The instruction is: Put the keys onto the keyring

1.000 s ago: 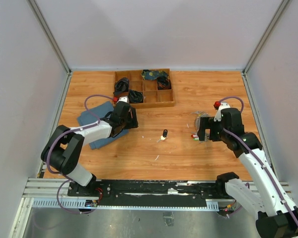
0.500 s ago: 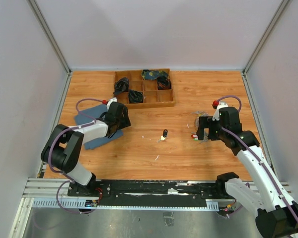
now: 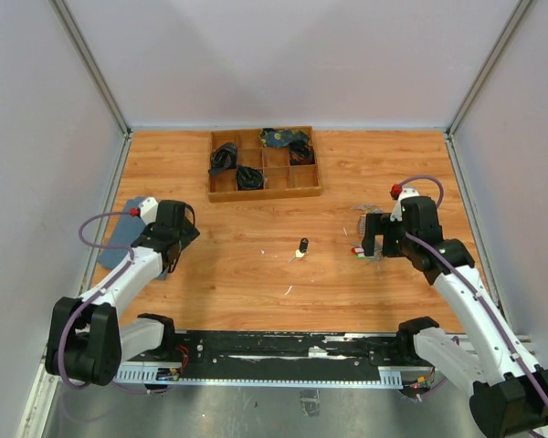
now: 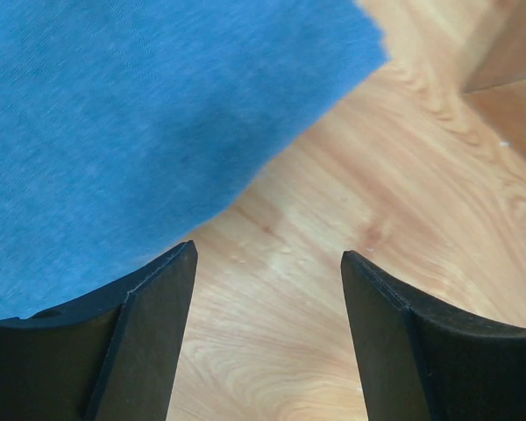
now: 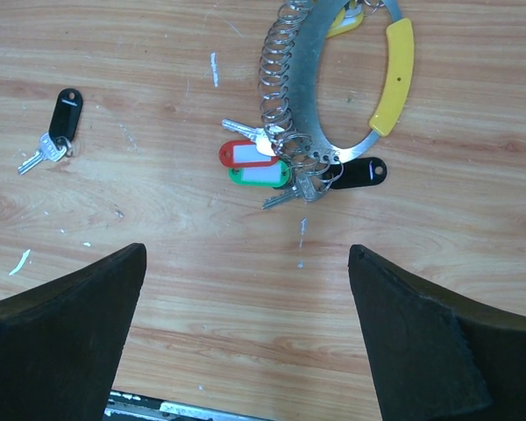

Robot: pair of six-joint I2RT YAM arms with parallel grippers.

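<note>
The keyring (image 5: 309,83), a metal loop with a curved yellow piece (image 5: 394,70), lies on the wooden table with a row of small split rings on it. Keys with red (image 5: 241,154), green (image 5: 259,175) and black (image 5: 364,173) tags hang bunched at its near side. A loose key with a black head (image 5: 66,114) lies to the left, also seen from above (image 3: 302,246). My right gripper (image 5: 247,254) is open and empty just short of the bunch (image 3: 358,250). My left gripper (image 4: 268,253) is open and empty over bare wood beside the blue cloth (image 4: 131,114).
A wooden compartment tray (image 3: 306,190) with dark items stands at the back centre. The blue cloth (image 3: 126,230) lies at the far left near the side wall. Small white flecks dot the table (image 3: 289,290). Grey walls close in three sides.
My left arm has swung left and back toward the near left. The blue cloth has shifted left with it. The right arm has barely moved.
</note>
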